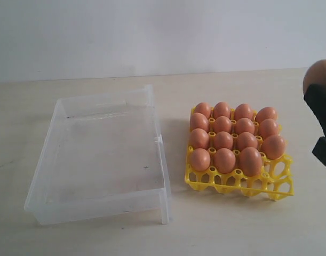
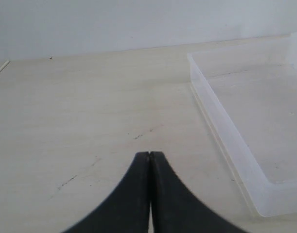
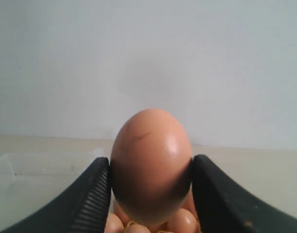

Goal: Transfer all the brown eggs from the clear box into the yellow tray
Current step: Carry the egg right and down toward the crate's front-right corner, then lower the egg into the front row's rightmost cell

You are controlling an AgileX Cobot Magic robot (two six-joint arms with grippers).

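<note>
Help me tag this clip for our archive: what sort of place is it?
Probably a robot test bench, not a kitchen: bare pale tabletop, plain white wall, and only a clear box and yellow tray of brown eggs set out.

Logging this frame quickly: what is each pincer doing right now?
Left pincer: closed, empty.
Right pincer: closed on a brown egg.

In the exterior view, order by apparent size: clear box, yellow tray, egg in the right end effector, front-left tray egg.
1. clear box
2. yellow tray
3. held egg and front-left tray egg: unranked; the held one is cropped and possibly nearer the camera.
</note>
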